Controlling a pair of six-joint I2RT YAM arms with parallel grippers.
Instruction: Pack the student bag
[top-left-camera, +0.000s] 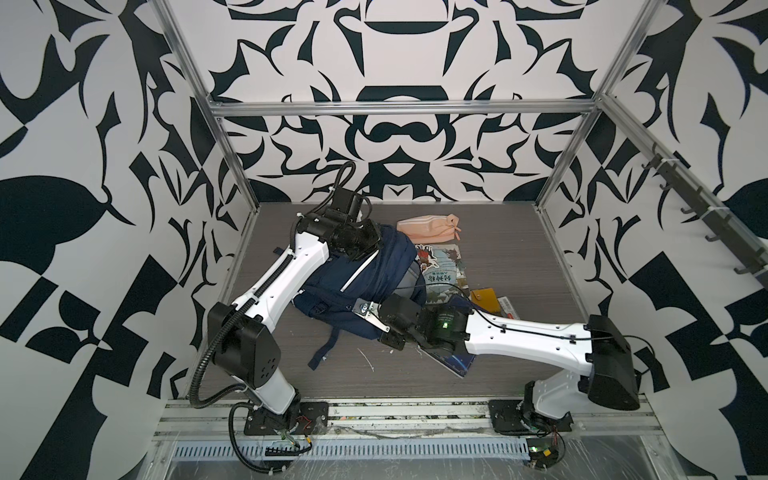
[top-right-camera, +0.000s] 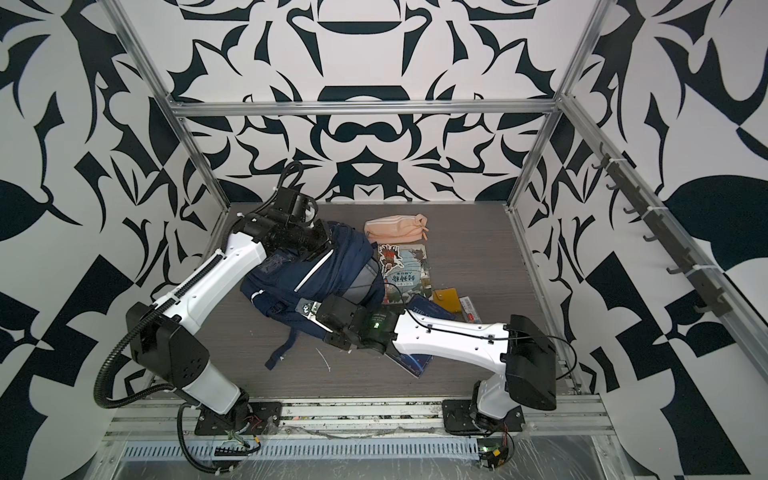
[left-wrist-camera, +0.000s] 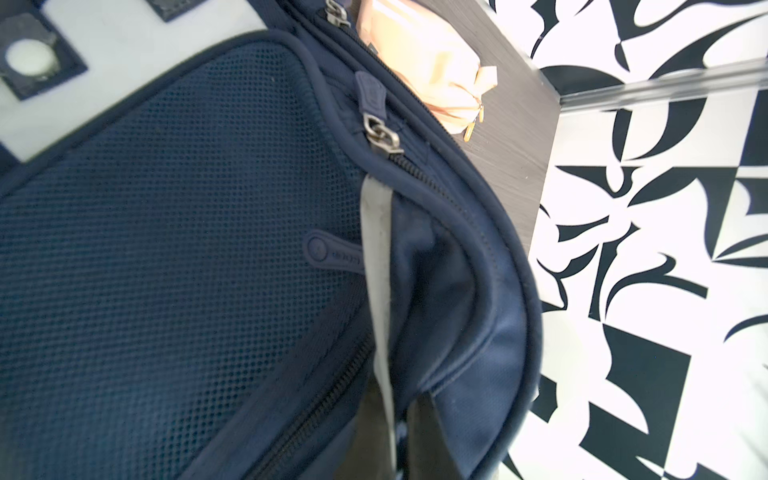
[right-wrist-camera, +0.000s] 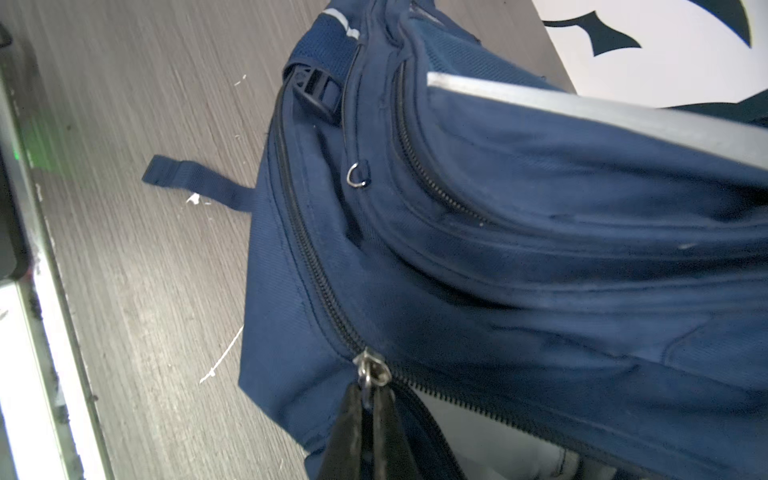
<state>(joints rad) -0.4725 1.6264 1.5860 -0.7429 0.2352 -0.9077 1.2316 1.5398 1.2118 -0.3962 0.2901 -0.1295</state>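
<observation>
Tabletop (top-left-camera: 503, 249) holds student bag (top-left-camera: 374, 266) (right claw (right-wrist-camera: 370, 395) pinching zipper (right-wrist-camera: 370, 370)).

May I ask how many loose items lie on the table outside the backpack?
5: peach pouch at the back; illustrated book in front of it; orange wallet and red-white packet right of that; dark blue book under the right arm. Others may hide beneath the student bag.

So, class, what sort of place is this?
Probably a robot test cell: left arm and right arm bolted beside a table, an aluminium frame with patterned walls around it, and a student bag laid out.
</observation>
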